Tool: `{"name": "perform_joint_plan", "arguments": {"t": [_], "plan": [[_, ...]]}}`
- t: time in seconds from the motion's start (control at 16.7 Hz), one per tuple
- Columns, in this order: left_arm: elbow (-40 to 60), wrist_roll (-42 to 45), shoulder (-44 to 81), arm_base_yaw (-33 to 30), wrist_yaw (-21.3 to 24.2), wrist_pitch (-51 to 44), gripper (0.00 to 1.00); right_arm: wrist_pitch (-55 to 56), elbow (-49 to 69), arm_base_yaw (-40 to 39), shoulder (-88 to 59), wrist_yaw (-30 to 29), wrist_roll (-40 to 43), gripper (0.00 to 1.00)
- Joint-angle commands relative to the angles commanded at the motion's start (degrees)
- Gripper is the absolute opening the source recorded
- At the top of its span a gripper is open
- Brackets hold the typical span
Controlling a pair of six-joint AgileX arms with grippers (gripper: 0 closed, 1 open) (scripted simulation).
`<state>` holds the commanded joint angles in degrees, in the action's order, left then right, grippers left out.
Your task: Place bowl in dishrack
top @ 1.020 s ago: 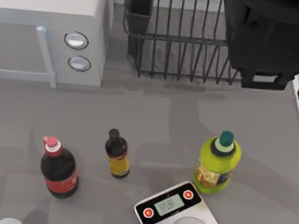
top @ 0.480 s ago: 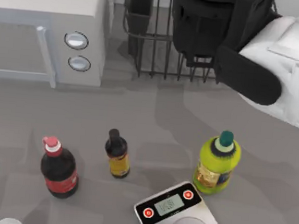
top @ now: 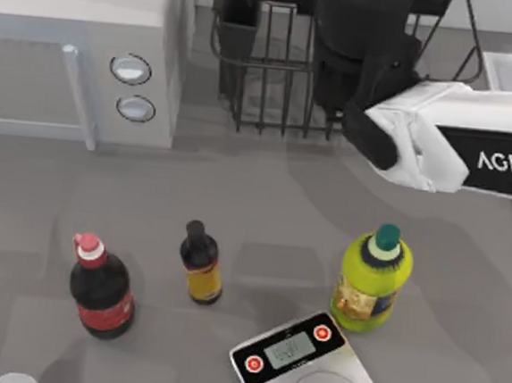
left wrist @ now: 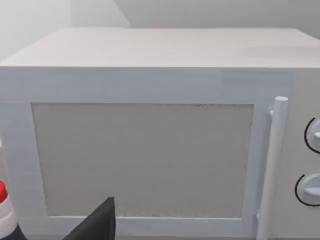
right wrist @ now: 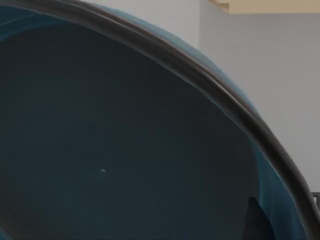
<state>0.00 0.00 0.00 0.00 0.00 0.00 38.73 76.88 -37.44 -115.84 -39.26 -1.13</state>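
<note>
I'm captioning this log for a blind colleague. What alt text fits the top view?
The right arm reaches in from the table's right, its dark gripper over the black wire dishrack at the back. A white microwave stands to the rack's left; nearer the camera are a cola bottle, a small dark bottle, a yellow-green bottle and a kitchen scale.

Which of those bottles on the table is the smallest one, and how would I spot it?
Start at the white microwave on the table's left side and come down toward the three bottles. The small dark bottle stands in the middle, between the red-capped cola bottle and the green-capped yellow bottle. It alone has a black cap and a yellow label.
</note>
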Motion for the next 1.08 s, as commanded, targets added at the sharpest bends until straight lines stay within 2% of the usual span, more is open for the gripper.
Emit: {"name": "perform_joint_plan", "arguments": {"t": [0.36,1.08], "plan": [[0.0,0.0,0.0,0.0,0.0,0.0,1.0,1.4,-0.5,1.2,-1.3,1.1,0.1,0.0],[0.0,0.0,0.0,0.0,0.0,0.0,1.0,1.4,-0.5,1.2,-1.3,1.1,0.1,0.9]]}}
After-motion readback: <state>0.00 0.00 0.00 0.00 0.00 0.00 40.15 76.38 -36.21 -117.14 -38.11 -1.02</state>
